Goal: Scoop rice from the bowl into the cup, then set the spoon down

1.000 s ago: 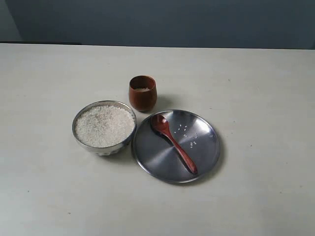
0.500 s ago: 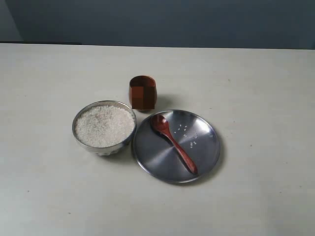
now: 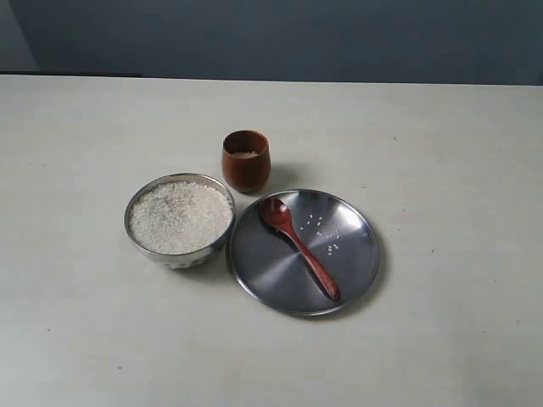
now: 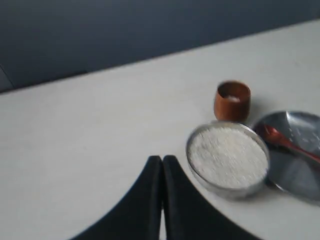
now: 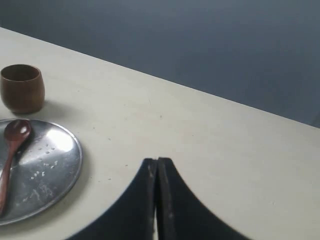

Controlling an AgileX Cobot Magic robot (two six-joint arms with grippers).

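Now, for the rice (image 3: 180, 217): heaps white in the bowl (image 3: 174, 257), nearly up to the thin rim. Shows also as a small pale patch low inside the cup (image 3: 246, 174), and as a few stray grains (image 3: 322, 231) scattered on the plate (image 3: 263, 275).

As for the bowl: stands upright on the surface (image 3: 441, 153), left of the plate in the exterior view, rim touching or all but touching the plate's edge; cannot tell which.

As for the cup: stands upright just behind the spot where bowl and plate meet, near both, with a thin strip of surface between it and the bowl.

As for the spoon (image 3: 301, 250): lies flat on the plate, hollow side up, oval end toward the cup, handle slanting toward the plate's near right edge and ending inside the rim.

On to the left tool (image 4: 161, 161): closed, two dark fingers pressed together tip to tip, gripping nothing; hangs over bare surface, with the bowl the nearest thing.

Then the right tool (image 5: 157, 162): likewise closed on nothing, fingers meeting along a thin seam; hangs over bare surface beside the plate, well apart from the spoon.

Beyond the surface's far edge: only a dark blue-grey wall (image 3: 280, 38).
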